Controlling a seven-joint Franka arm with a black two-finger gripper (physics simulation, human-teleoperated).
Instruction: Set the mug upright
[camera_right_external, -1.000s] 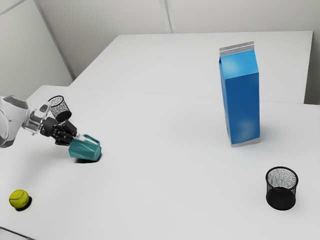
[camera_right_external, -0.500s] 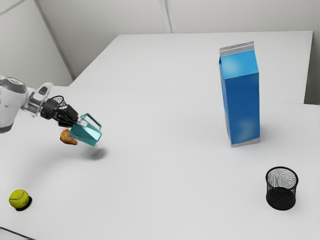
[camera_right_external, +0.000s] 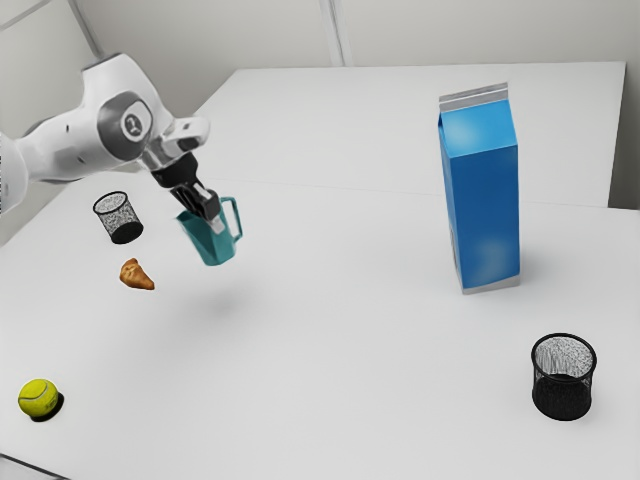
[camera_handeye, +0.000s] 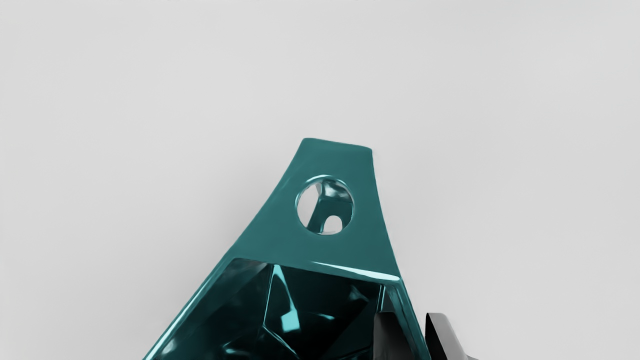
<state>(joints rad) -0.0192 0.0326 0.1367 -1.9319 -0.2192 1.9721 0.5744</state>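
The teal mug (camera_right_external: 209, 243) hangs above the table in the exterior view, its body somewhat tilted and its handle toward the exterior view's right. My gripper (camera_right_external: 216, 222) holds it at the rim from above. Looking from the hand, the mug (camera_handeye: 345, 250) shows its open mouth and the top of its handle, with a round hole in it. One finger of the gripper (camera_handeye: 419, 332) is inside the mouth and the other outside, with the mug's wall pinched between them.
On the white table (camera_right_external: 360, 380) stand a tall blue carton (camera_right_external: 483, 200), a black mesh cup (camera_right_external: 563, 378) at the front right and another mesh cup (camera_right_external: 119, 218) near the arm. A brown pastry (camera_right_external: 136, 275) and a tennis ball (camera_right_external: 39, 398) lie at the exterior view's left.
The mug has risen from the table with my gripper and moved toward the exterior view's right. It has turned from lying on its side to a more upright tilt, and the pastry has come into sight.
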